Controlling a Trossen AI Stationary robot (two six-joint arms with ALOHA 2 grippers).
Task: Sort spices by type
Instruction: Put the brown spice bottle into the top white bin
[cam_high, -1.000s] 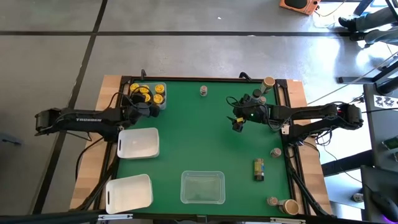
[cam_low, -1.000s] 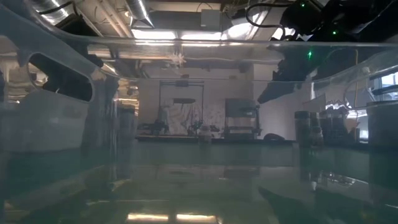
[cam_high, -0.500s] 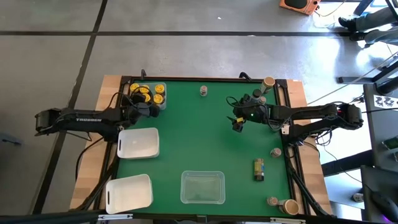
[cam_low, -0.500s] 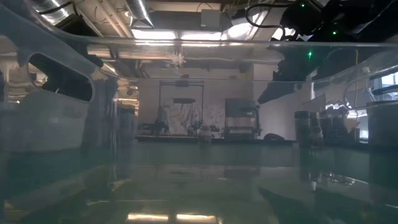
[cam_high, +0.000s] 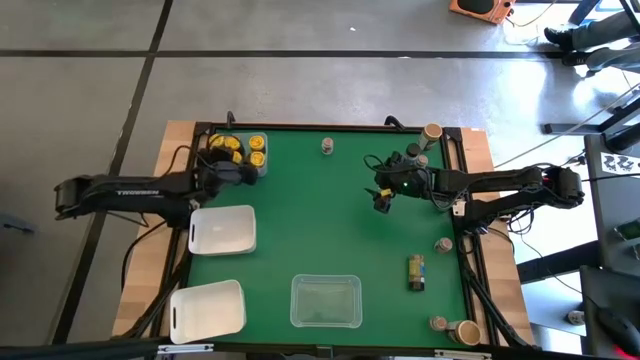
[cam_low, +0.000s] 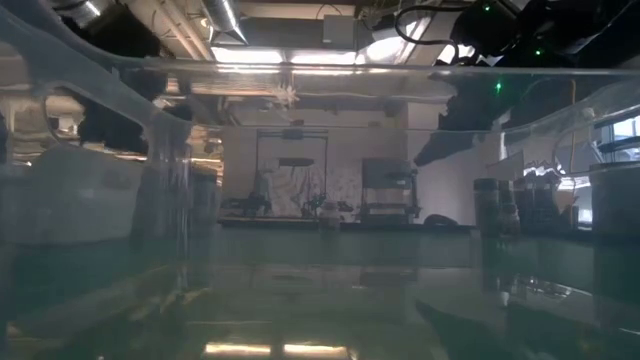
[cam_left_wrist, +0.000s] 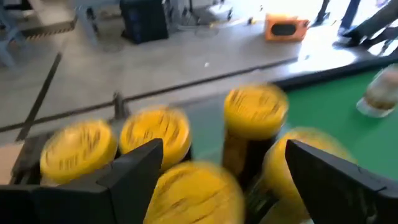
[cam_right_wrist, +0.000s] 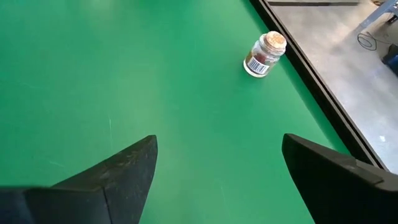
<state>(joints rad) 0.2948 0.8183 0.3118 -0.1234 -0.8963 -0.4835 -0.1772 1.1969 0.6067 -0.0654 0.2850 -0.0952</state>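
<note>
Seen from directly overhead, the high camera takes in the whole green bench (cam_high: 330, 230) and the grey floor around it. The low camera sits at bench height, peering level through a clear tray (cam_low: 110, 180) into the room behind. Each wrist camera looks forward, close over the bench: the left at yellow-lidded jars (cam_left_wrist: 255, 112), the right at a lone jar (cam_right_wrist: 264, 55), both also visible from overhead.

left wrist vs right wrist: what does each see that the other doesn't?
Left wrist only: a cluster of yellow-lidded jars right ahead of the open left gripper, with an orange box on the floor beyond the table edge. Right wrist only: empty green mat under the open right gripper. Both: one lone tan-lidded jar standing on the mat near the table's edge, seen blurred in the left wrist view.
</note>
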